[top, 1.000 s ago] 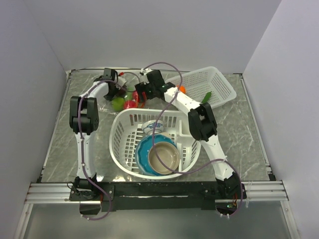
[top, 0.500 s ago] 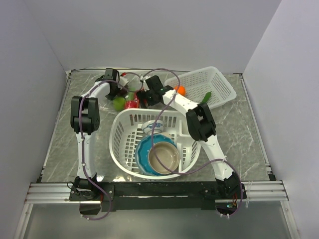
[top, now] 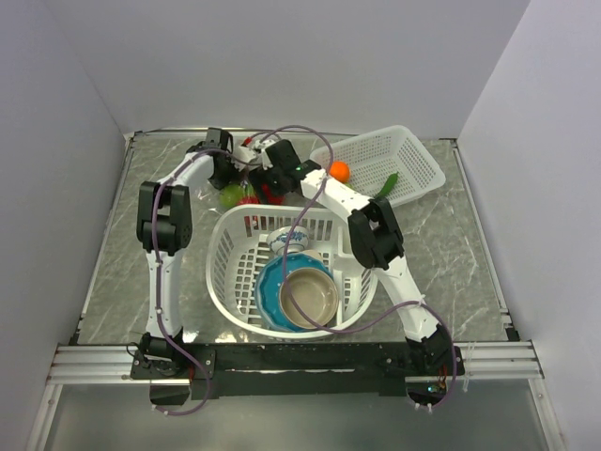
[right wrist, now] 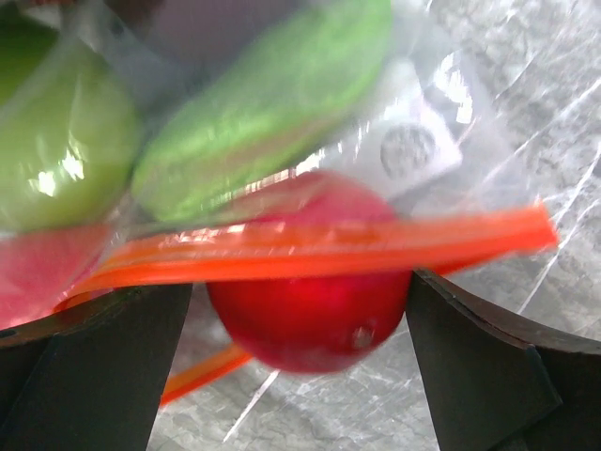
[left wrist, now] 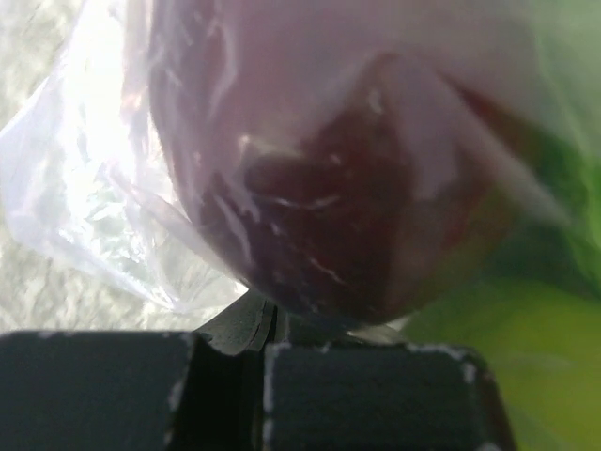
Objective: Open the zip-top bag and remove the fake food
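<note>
The zip-top bag [top: 246, 180] lies at the back of the table, clear with an orange zip strip [right wrist: 319, 252]. Through the film I see the fake food: a red fruit [right wrist: 310, 319], green pieces [right wrist: 263, 103] and a dark maroon one [left wrist: 310, 207]. My left gripper [left wrist: 272, 329] is shut, pinching the bag's film at its left side [top: 223, 167]. My right gripper [right wrist: 300, 282] is open wide at the bag's right end [top: 272, 183]. Its fingers stand on either side of the red fruit and the zip strip, touching neither.
A round white basket [top: 225, 272] holding a blue plate [top: 268, 282] and a tan bowl [top: 308, 296] sits just in front of the bag. A white mesh tray [top: 413, 155] at the back right carries an orange fruit [top: 339, 170] and a green pepper [top: 389, 182].
The left gripper and the bag have shifted a little to the right. The right wrist has swung in over the bag's zip end, jaws still wide.
</note>
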### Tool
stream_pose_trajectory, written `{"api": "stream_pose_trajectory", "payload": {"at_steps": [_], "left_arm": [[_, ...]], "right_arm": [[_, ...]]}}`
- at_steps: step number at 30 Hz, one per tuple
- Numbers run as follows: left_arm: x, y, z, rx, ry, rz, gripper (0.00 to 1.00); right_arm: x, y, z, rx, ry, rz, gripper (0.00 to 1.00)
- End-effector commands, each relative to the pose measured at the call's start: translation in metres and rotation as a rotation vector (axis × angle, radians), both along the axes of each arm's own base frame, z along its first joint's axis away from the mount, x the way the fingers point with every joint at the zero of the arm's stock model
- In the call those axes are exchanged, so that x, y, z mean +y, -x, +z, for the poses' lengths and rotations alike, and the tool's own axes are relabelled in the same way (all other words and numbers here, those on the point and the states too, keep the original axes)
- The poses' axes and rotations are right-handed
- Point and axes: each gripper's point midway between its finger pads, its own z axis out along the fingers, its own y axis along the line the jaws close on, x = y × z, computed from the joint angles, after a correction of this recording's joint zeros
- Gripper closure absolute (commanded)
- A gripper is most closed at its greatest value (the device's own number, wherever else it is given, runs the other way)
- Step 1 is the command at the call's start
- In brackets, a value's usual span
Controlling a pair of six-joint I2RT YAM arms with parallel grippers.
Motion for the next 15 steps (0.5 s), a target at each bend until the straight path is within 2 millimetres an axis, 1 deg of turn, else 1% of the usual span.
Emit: {"api": "stream_pose_trajectory", "payload": {"at_steps": [1,3,5,8,10,11,12,14,15], "left_arm": [[-0.049,0.068,-0.037,0.269,0.131,-0.189,0.99],[-0.051,0.073,-0.037,0.289,0.145,-0.208,0.99],[-0.052,0.072,-0.036,0.284,0.149,-0.206,0.99],[-0.051,0.068,-0.032,0.271,0.144,-0.199,0.99],[-0.048,0.066,-0.031,0.259,0.127,-0.187,0.99],[-0.046,0.066,-0.032,0.260,0.122,-0.182,0.99],[-0.043,0.067,-0.034,0.261,0.111,-0.178,0.99],[-0.038,0.065,-0.035,0.254,0.094,-0.164,0.99],[-0.037,0.064,-0.035,0.254,0.091,-0.157,0.99]], "right_arm": [[0.024,-0.017,0.037,-0.102,-0.088,0.016,0.00],[0.026,-0.018,0.039,-0.107,-0.101,0.015,0.00],[0.029,-0.016,0.041,-0.097,-0.114,0.023,0.00],[0.025,-0.011,0.026,-0.047,-0.081,0.019,0.02],[0.021,-0.009,0.021,-0.033,-0.061,0.007,0.04],[0.015,-0.004,0.012,-0.005,-0.057,0.004,0.05],[0.014,-0.002,0.016,-0.007,-0.058,0.003,0.05],[0.012,0.005,0.012,0.018,-0.052,-0.001,0.07],[0.010,0.006,0.006,0.031,-0.041,-0.006,0.10]]}}
